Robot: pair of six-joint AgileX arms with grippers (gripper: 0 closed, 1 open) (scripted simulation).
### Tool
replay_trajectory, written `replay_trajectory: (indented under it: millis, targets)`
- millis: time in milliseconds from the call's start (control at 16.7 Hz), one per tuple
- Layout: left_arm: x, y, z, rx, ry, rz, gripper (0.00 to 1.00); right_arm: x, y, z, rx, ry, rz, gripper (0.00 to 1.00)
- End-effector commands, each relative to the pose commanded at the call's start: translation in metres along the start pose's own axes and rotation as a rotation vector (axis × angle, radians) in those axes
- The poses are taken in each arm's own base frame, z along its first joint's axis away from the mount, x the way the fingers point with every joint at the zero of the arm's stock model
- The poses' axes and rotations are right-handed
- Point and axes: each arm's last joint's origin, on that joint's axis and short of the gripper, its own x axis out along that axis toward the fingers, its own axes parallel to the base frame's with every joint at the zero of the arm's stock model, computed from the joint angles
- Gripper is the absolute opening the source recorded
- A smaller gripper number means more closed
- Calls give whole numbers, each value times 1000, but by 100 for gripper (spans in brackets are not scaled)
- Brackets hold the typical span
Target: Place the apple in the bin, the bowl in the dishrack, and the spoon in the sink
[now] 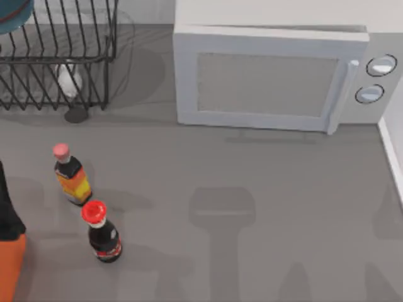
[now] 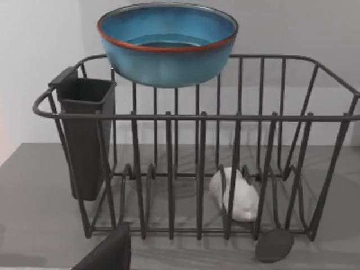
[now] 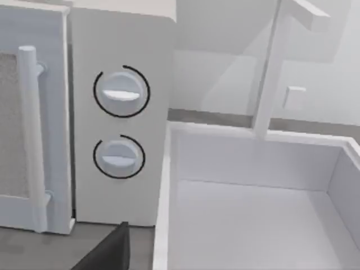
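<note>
A: Noting position. The bowl [image 2: 167, 44] is sitting at the far upper edge of the dishrack [image 2: 197, 169], upright, apparently perched on or just behind the top rail; I cannot tell which. In the top view only a teal sliver of it is showing at the upper left corner.

B: Grippers?

A: A dark finger [image 2: 109, 253] is poking into the left wrist view, one [image 3: 109, 250] into the right wrist view. Whether either pincer is apart or together, I cannot tell. The left wrist camera is facing the rack; the right one is looking at the microwave [image 1: 271, 75] dials and the white sink [image 3: 253, 214].

B: Handling?

A: Judging the bowl rigid, glossy, likely slippery and breakable. Best hold: pinching the thin reddish rim, one finger inside, one outside.

B: Anything else in the rack?

A: A dark cutlery cup [image 2: 84, 135] and a small white object [image 2: 236, 194] on the floor wires.

B: Writing?

A: Two bottles [image 1: 88, 207] are standing at the table's left, near the orange bin [image 1: 9, 267]. Their labels are not readable. No brand legible anywhere.
</note>
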Motion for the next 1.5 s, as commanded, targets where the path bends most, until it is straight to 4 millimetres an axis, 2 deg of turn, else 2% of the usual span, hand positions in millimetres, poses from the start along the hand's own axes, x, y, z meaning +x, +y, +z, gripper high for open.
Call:
replay_trajectory:
  millis: [240, 420, 660, 840, 1200, 1500]
  targets:
    - [0, 0, 0, 0, 0, 0, 100, 9, -9, 18, -257, 247, 2, 100]
    - [0, 0, 0, 0, 0, 0, 100, 25, -19, 27, -515, 509, 87, 100]
    - [0, 0, 0, 0, 0, 0, 100, 52, -39, 30, -829, 845, 359, 100]
    - [0, 0, 0, 0, 0, 0, 100, 73, -57, 28, -971, 1010, 617, 100]
    - [0, 0, 0, 0, 0, 0, 100, 107, -91, 24, -1080, 1109, 1027, 100]
    - [0, 0, 0, 0, 0, 0, 100, 116, -100, 23, -1104, 1101, 1127, 100]
